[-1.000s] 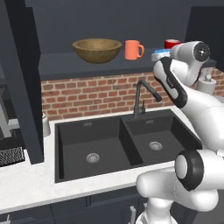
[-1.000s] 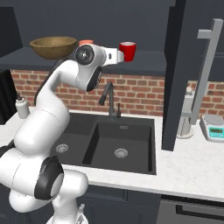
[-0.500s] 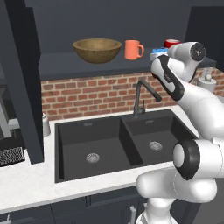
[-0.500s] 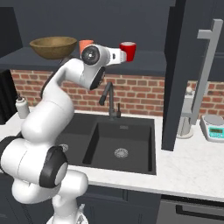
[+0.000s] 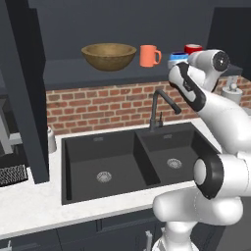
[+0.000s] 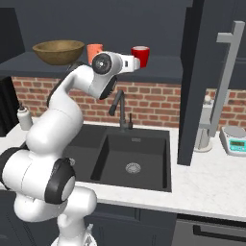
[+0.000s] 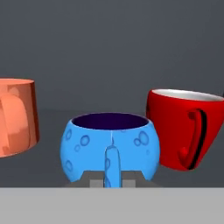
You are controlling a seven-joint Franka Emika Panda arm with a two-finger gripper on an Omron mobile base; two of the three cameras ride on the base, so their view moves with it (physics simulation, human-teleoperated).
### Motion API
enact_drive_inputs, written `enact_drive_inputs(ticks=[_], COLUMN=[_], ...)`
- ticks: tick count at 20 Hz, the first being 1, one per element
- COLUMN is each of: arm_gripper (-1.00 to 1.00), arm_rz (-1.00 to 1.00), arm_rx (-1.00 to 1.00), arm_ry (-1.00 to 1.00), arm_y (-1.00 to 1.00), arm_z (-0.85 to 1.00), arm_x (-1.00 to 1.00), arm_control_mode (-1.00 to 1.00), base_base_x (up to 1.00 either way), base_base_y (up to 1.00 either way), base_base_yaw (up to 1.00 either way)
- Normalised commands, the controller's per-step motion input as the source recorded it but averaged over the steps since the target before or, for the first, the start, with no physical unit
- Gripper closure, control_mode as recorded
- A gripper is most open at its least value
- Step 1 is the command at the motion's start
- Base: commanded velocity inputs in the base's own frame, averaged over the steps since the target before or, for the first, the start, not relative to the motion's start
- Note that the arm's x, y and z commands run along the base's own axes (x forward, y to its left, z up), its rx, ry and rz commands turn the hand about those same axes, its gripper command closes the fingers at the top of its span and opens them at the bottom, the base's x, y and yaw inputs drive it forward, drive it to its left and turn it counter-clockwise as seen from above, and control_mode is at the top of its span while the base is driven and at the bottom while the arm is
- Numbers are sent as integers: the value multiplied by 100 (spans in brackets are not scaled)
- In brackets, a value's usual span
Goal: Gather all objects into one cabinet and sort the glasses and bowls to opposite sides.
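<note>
Blue mug (image 7: 109, 148) on cabinet shelf (image 5: 88, 71) – between orange mug (image 7: 16, 116) and red mug (image 7: 186, 127), close in front of gripper (image 6: 136, 62). Wooden bowl (image 5: 109, 55) further left, beside orange mug. Finger gap – open, blue mug's handle between tips.

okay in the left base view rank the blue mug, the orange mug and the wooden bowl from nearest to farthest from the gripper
1. Blue mug, right at the gripper, on the cabinet shelf.
2. Orange mug, further left along the shelf.
3. Wooden bowl, farthest left.
</note>
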Motion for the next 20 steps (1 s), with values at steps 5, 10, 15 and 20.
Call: enact_drive_inputs(ticks=[5, 10, 15, 20], arm_gripper=[100, 100, -100, -100], arm_rz=[0, 0, 0, -1], arm_rx=[1, 0, 0, 3], arm_ry=[0, 0, 0, -3], arm_y=[9, 11, 0, -1], arm_z=[-21, -34, -34, -1], arm_x=[45, 37, 6, -29], arm_control_mode=[-100, -100, -100, -100], base_base_x=[0, 0, 0, 0], base_base_y=[0, 0, 0, 0], base_base_yaw=[0, 0, 0, 0])
